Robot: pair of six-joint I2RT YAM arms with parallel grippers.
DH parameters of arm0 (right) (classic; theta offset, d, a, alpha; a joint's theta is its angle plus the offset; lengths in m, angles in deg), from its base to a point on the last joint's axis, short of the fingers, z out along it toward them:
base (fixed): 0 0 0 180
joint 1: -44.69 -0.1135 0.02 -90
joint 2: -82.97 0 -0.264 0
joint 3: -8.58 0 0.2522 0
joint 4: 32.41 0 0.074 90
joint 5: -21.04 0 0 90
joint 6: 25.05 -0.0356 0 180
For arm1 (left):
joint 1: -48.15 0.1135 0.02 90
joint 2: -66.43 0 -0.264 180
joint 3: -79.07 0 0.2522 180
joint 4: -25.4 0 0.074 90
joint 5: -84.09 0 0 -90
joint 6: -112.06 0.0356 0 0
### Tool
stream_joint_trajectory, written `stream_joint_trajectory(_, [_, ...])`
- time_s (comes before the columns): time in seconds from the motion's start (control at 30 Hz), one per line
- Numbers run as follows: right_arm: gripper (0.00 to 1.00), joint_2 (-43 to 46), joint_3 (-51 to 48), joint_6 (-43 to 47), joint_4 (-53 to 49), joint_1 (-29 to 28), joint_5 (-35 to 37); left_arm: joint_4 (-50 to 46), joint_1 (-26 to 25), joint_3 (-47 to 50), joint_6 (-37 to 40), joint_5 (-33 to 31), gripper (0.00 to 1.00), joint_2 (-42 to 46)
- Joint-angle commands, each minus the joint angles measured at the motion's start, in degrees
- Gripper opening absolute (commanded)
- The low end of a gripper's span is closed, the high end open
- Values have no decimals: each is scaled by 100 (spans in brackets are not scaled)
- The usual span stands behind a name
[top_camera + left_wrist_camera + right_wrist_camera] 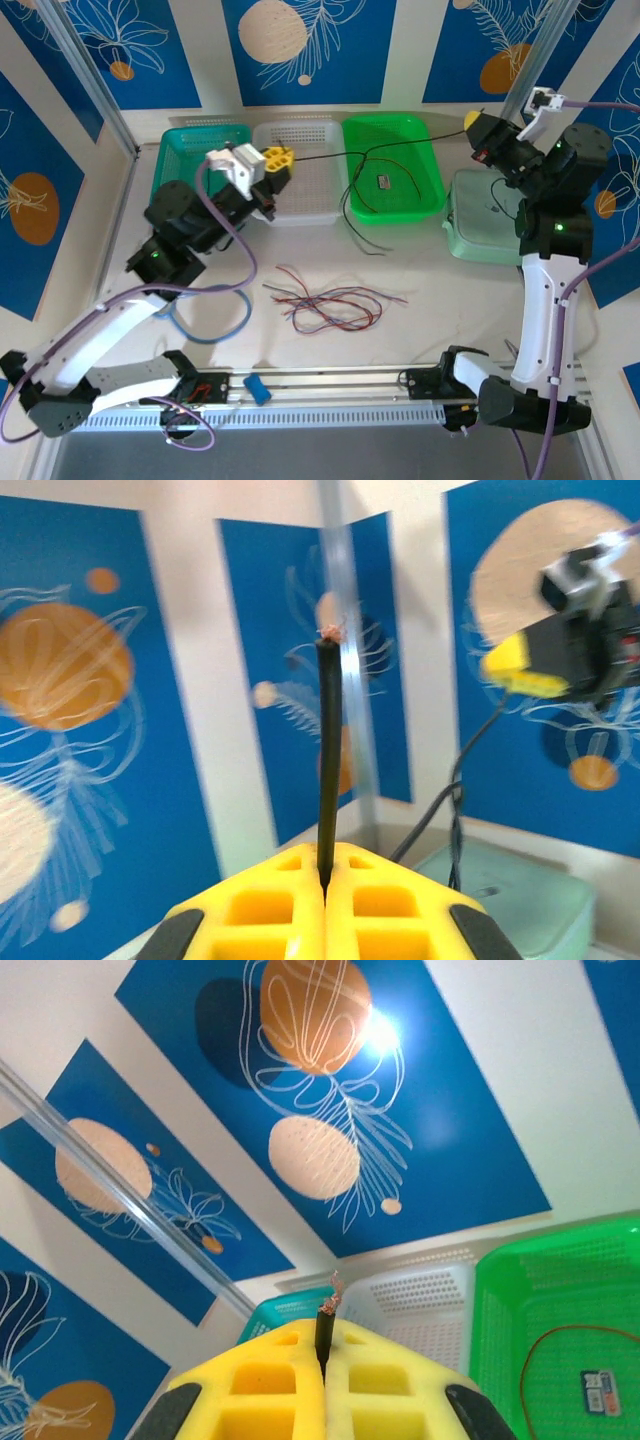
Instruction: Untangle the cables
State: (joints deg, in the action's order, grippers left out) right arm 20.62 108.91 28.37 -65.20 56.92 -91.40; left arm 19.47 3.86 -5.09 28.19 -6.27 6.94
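- Left gripper (pixel 325 880) and right gripper (pixel 322 1358) each pinch one end of a separate black cable (pixel 328 780), and the two cross between them.
- The other cables (pixel 330 300) lie tangled on the table (pixel 450 290) in front of the baskets, so most of the work is left.

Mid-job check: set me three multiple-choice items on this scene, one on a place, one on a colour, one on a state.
1. The tangle of thin cables lies: A in the teal basket; B on the open table; C on the near rail.
2. The cable end pinched in the left gripper is: A red; B white; C black.
3. The right gripper is: A wide open; B shut on a cable stub; C shut on nothing.
Key: 1 B, the top view shows it on bare tabletop; 2 C, a black sheath stands up from the closed jaws; 3 B, its jaws meet around the stub.
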Motion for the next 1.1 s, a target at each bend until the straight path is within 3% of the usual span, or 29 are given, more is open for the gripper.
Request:
stream_joint_trajectory(0.0, [0,30,174,-78,149,286,238,-1068,281,27,272,-836,0,484])
stream_joint_trajectory(0.23, [0,-66,255,-131,250,575,257,-2072,566,135,374,-1777,0,1301])
stream_joint_trajectory(0.37, [0,-127,278,-131,285,591,242,-1866,582,270,346,-1986,0,1520])
stream_joint_trajectory(0.53, [0,-133,372,168,71,830,466,-2343,581,-111,490,-2412,0,1275])
stream_joint_trajectory(0.67, [0,-165,209,177,177,1189,282,-2028,590,98,619,-2563,0,1617])
stream_joint_trajectory(0.87, [0,-268,-33,125,273,1258,181,-2108,603,44,987,-3288,0,1969])
stream_joint_trajectory(1.07, [0,-286,-35,165,264,1381,184,-2272,598,-71,865,-3425,0,1947])
